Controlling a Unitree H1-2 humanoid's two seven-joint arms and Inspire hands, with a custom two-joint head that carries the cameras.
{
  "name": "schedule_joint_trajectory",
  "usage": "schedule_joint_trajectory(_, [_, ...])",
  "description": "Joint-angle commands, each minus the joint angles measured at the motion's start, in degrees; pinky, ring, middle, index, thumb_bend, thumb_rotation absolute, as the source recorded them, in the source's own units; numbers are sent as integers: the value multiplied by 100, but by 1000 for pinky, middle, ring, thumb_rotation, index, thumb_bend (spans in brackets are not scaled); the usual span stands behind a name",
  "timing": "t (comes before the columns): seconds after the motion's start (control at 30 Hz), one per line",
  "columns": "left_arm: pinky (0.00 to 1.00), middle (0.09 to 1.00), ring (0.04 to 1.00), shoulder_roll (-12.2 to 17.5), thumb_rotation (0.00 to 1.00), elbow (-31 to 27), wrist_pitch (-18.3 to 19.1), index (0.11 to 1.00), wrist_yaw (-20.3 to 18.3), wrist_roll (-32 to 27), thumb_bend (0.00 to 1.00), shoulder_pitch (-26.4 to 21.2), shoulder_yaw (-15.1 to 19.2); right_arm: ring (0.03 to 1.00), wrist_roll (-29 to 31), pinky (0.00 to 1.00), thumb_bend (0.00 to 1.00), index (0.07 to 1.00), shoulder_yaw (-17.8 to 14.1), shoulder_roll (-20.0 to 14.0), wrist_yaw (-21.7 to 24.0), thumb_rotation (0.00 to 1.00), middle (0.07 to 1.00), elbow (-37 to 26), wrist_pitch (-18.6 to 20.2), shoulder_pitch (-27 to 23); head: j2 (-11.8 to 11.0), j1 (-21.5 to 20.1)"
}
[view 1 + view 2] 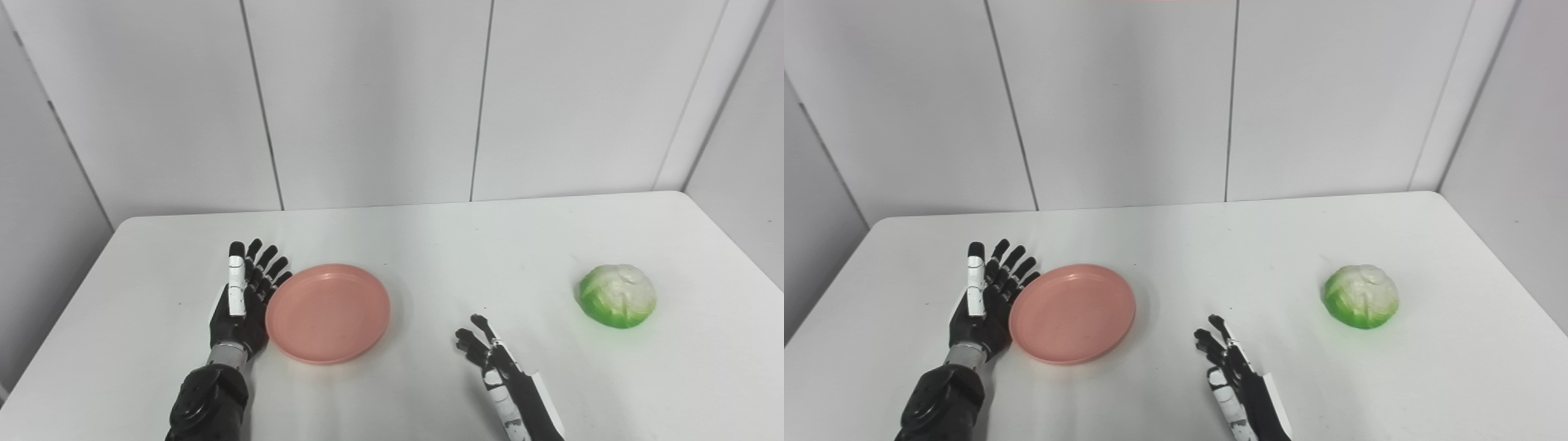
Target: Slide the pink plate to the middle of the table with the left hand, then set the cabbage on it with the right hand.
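A pink plate (327, 312) lies flat on the white table (429, 245), left of centre. My left hand (245, 294) is open, fingers straight and apart, its palm side against the plate's left rim. A green and white cabbage (617, 295) sits on the table at the right, apart from both hands. My right hand (490, 358) is open and empty, low over the table near the front, between the plate and the cabbage and well to the left of the cabbage.
White wall panels (367, 92) stand behind the table's far edge. The table's left edge (67, 306) and right edge (744, 245) are in view. Nothing else lies on the table.
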Motion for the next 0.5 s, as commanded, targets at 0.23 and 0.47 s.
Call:
schedule_joint_trajectory(0.23, [918, 972, 929, -148, 903, 0, 45, 995, 245, 86, 879, -314, -90, 848, -117, 837, 666, 891, 31, 659, -427, 945, 871, 136, -749, 76, -24, -154])
schedule_joint_trajectory(0.47, [903, 967, 917, -157, 896, -98, 61, 983, 228, 60, 883, -235, -142, 860, -193, 834, 656, 884, 85, 676, -607, 939, 886, 192, -801, 64, -33, -264])
